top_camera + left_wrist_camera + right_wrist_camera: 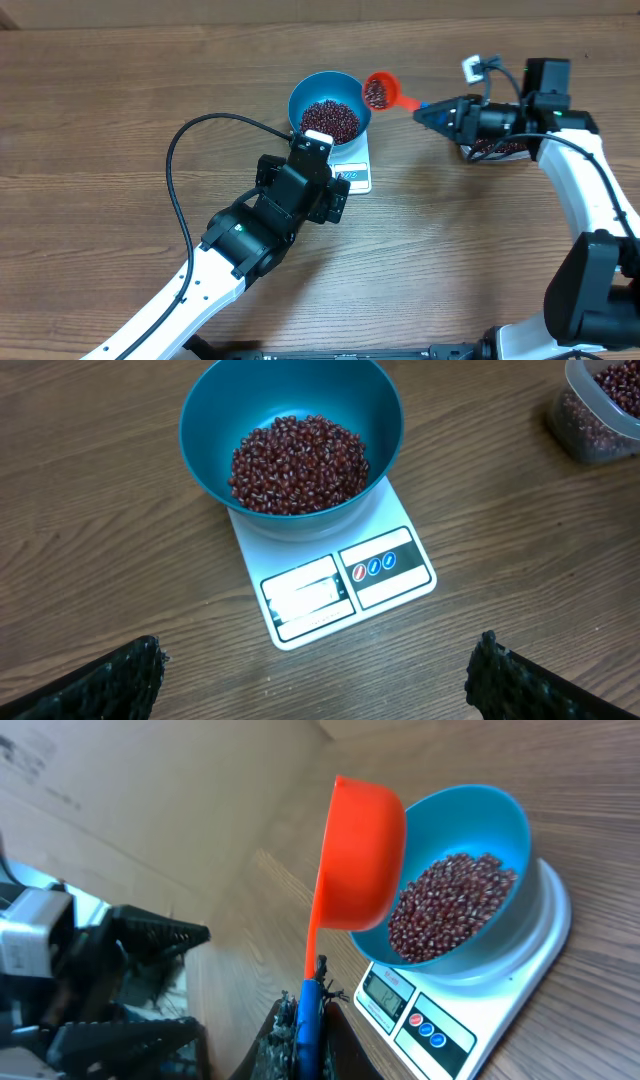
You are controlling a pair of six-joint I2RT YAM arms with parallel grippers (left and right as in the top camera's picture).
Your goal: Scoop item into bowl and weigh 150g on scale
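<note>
Right gripper is clamping the orange scoop by its handle (scoop loaded), just right of the blue bowl. Beans are sitting in the bowl on the scale, upper centre. Left gripper is hovering, jaws wide open.

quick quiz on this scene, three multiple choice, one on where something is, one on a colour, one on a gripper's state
1. The blue bowl sits: A on the white scale; B beside the scale; C under the scale.
2. The scoop is: A green; B orange-red; C white.
3. The left gripper is: A shut on the scoop; B shut on the bowl; C open, empty.

Answers:
1 A, the scale's display end pokes out from under the bowl.
2 B, its orange-red shell shows in the right wrist view.
3 C, its fingers stand wide apart with nothing between them.
</note>
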